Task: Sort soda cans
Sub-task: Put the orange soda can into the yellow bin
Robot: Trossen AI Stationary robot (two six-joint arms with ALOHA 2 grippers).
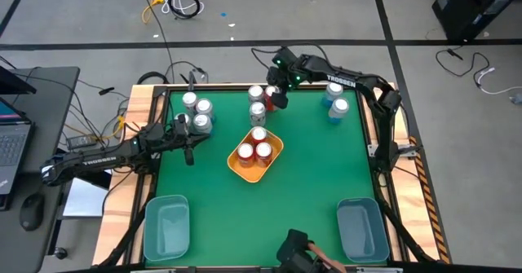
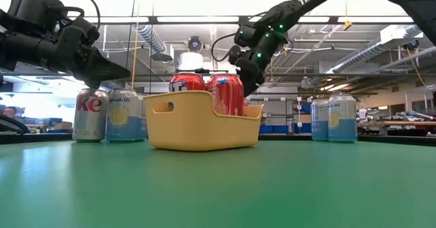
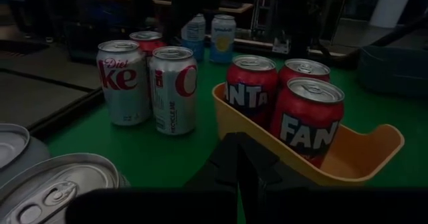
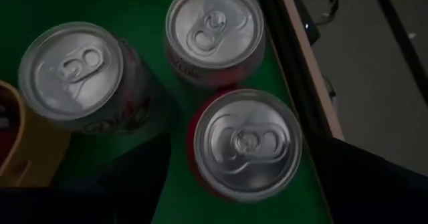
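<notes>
Three red soda cans [image 3: 306,117] stand upright in the yellow bin [image 1: 245,169] at mid-table. By the far edge stand two silver cans [image 4: 77,73] and a red can [image 4: 244,144]. My right gripper [image 1: 276,96] hovers open over that red can, pointing steeply down, one finger on either side of the can's top in the right wrist view. My left gripper [image 1: 187,145] is shut and holds nothing, level above the table's left side. It is beside a cluster of silver and light blue cans [image 1: 196,114]. Two light blue cans [image 1: 335,99] stand at the far right.
Two translucent blue-grey bins stand near the front edge, one at the left [image 1: 167,224] and one at the right [image 1: 361,228]. The table's wooden rim [image 4: 301,57] runs close behind the far cans. Bare green surface lies between the yellow bin and the front bins.
</notes>
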